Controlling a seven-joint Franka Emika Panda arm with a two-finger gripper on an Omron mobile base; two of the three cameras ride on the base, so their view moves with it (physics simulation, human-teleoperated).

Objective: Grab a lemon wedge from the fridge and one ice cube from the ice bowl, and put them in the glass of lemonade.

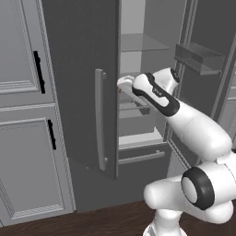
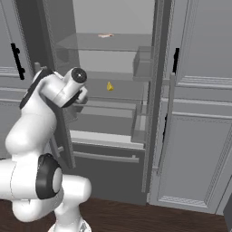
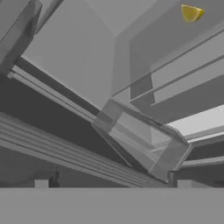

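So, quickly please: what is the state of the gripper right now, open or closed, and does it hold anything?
Gripper: open, jaws wide apart, holding nothing; the lemon wedge lies apart on a fridge shelf.

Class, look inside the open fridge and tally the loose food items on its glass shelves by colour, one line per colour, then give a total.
Small pale yellow lemon wedge on the middle glass shelf: 1
Small flat pinkish-brown item on the upper glass shelf: 1
Total: 2
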